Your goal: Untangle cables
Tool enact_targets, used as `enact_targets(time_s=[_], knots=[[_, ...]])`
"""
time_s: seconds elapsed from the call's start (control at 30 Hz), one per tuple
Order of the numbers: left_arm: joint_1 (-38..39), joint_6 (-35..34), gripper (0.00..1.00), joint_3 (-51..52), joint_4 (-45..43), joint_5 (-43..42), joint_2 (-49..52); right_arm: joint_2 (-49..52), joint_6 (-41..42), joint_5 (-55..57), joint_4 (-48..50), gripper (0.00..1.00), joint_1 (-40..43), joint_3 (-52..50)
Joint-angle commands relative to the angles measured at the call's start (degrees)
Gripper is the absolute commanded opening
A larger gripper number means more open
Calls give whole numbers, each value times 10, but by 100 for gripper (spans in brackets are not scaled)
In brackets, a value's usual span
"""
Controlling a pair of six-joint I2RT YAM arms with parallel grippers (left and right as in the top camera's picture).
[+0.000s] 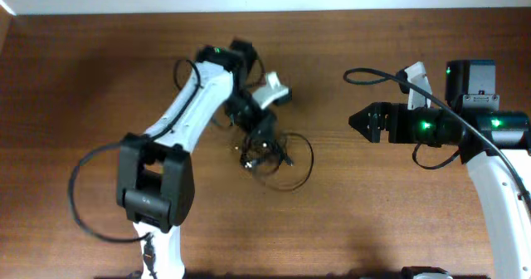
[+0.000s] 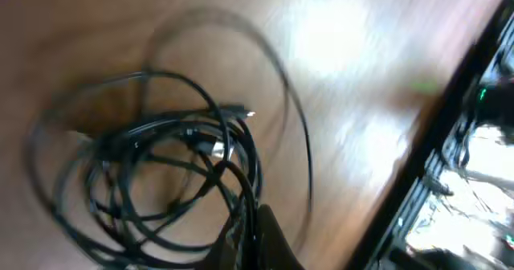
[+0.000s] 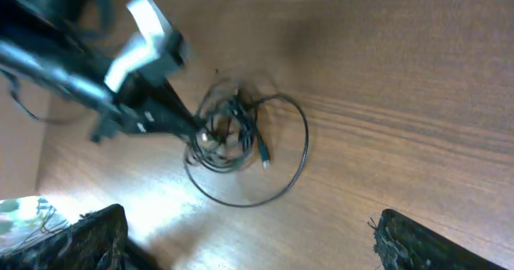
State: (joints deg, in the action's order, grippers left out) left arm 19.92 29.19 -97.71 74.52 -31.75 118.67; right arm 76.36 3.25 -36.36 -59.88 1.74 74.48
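Note:
The cables [image 1: 278, 156] hang as a small bunch of thin black cords with loose loops over the wooden table, in the middle. My left gripper [image 1: 259, 134] lifts the bunch by its upper side. In the left wrist view the cables [image 2: 161, 165] show in the left and middle of the frame, and the left gripper's fingers [image 2: 257, 242] are closed on a few strands at the bottom edge. My right gripper [image 1: 355, 119] is open and empty, to the right of the bunch, pointing at it. In the right wrist view the cables [image 3: 237, 133] hang ahead of the wide-open right fingers [image 3: 249, 222], with the left gripper [image 3: 186, 124] at the bunch.
The left arm [image 1: 178, 117] crosses the table's left half with its own thicker black cable looping out at the left [image 1: 79, 188]. The right arm's body [image 1: 465, 121] stands at the right. A black edge and lit clutter show at the right of the left wrist view [image 2: 458, 165].

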Motion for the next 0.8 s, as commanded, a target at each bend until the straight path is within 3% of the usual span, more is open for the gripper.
enact_targets(time_s=[0.0,0.13,0.27,0.37,0.47,0.77], knots=[[-6,-80,0,-217,73,-18,-4,2,2,-9,2,99,2,10],[-6,-156,0,-396,110,-19,-4,2,8,-17,19,100,2,10],[-6,-233,0,-488,111,-19,-4,2,126,-59,114,89,1,10],[-6,-265,0,-495,102,-19,-4,3,220,-42,169,81,-31,10],[-6,-290,0,-495,86,-19,-4,22,351,24,180,67,-90,10],[-6,-327,0,-497,52,-17,-4,127,392,28,289,66,-187,10]])
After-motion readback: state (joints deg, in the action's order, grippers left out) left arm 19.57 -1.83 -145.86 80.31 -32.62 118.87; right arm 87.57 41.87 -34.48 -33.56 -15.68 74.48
